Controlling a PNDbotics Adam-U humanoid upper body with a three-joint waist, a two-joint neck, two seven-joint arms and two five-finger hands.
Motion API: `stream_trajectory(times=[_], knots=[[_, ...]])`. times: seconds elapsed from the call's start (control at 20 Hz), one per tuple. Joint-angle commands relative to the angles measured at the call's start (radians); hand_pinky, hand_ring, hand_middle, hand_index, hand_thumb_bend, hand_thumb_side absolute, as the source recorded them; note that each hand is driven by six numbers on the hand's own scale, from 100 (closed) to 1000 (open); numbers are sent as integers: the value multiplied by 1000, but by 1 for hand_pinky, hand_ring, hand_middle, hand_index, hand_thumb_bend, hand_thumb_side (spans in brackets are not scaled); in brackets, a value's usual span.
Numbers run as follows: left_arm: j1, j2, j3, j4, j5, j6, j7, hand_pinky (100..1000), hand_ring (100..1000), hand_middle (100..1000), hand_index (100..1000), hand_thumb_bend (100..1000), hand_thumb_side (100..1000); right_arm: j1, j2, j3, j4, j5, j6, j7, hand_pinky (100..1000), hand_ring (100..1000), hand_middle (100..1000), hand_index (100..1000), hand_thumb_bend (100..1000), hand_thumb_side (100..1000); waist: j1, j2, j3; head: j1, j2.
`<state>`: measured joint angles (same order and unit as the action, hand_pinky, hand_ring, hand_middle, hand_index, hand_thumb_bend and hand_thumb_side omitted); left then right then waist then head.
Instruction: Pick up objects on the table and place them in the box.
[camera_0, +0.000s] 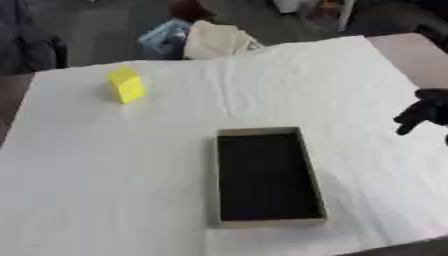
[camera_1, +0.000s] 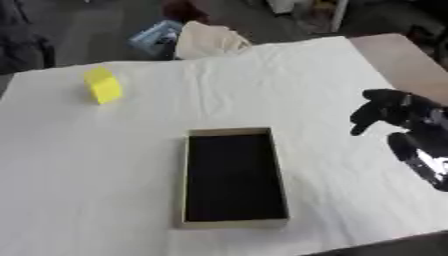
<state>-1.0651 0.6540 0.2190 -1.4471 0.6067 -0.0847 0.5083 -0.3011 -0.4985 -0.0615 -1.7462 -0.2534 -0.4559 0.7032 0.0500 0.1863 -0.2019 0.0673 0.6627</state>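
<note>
Box (camera_0: 267, 175) sits empty mid-worktop; we judge pick-up not begun: right hand (camera_1: 389, 114), fingers relaxed, holding nothing at 3 o'clock, stays there; left hand comes for yellow block (camera_0: 127, 85) at 10 o'clock.

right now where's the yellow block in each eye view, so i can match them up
Left eye view: the yellow block stands upper left on the white cloth, left of and beyond the box.
Right eye view: the same block sits nearer the left edge, again left of and beyond the box.
Shared landmark: the box with its dark inside, near the lower centre in both views.
</note>
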Motion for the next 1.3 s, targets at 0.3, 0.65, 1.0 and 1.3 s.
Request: stream_trajectory(times=[0.3, 0.65, 1.0, 1.3], knots=[[139, 79, -176, 215, -131, 122, 1, 907, 801, 795, 873, 1000, 504, -21, -33, 1, -6, -9, -30, 49, 778, 638, 697, 940, 100, 612, 12, -22, -22, 6, -13], [135, 102, -318, 406, -249, 239, -113, 904, 820, 838, 914, 1000, 523, -26, -29, 7, -4, -15, -25, 63, 778, 637, 695, 940, 100, 614, 18, -23, -40, 16, -12], [24, 94, -461, 583, -358, 348, -222, 889, 829, 874, 950, 1000, 539, -32, -25, 11, -3, -16, -20, 74, 778, 635, 693, 940, 100, 617, 28, -19, -53, 21, -10], [-48, 72, -574, 733, -450, 306, -314, 873, 835, 893, 966, 1000, 543, -42, -21, 17, -3, -20, -13, 84, 778, 634, 691, 940, 100, 619, 36, -16, -63, 24, -7]])
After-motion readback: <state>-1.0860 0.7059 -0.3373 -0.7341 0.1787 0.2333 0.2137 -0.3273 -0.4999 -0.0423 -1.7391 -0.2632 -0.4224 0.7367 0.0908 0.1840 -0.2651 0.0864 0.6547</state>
